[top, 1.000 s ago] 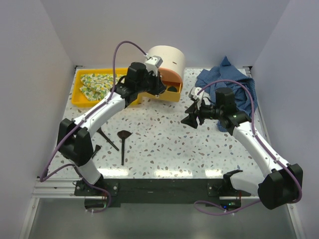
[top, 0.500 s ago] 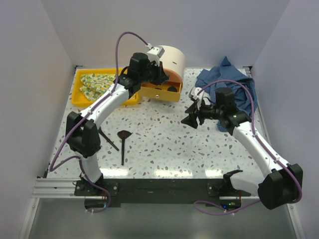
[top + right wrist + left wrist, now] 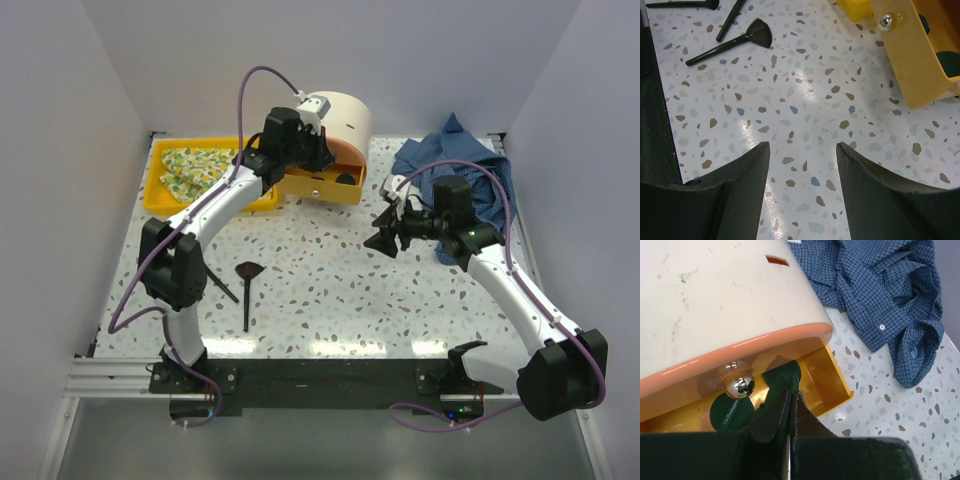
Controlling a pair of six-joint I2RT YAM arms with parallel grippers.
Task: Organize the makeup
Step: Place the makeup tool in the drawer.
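Makeup discs (image 3: 732,412), dark green, already lie in the open yellow drawer (image 3: 837,385) under the cream box (image 3: 340,115), at the far side of the table (image 3: 340,290). Judging from that, the disc part is done or nearly so.

Still to do: three brushes on the table near the left arm's base, the fan brush (image 3: 735,42) and two thin brushes (image 3: 732,17) beside it, none touched. No pink-brown palettes show in any view.

Left gripper (image 3: 790,390) sits over the drawer, fingers pressed together. A dark green edge shows right at the tips, possibly a disc pinched edge-on, but the wrist view is too cramped to say.

Right gripper (image 3: 802,150) hovers over bare table in front of the drawer, jaws spread, holding nothing.

Versus a second ago: the left arm's elbow has lifted and swung in toward its base, the wrist sits a bit further toward the box, and more of the drawer shows. Right arm same pose, brushes in the same spots.
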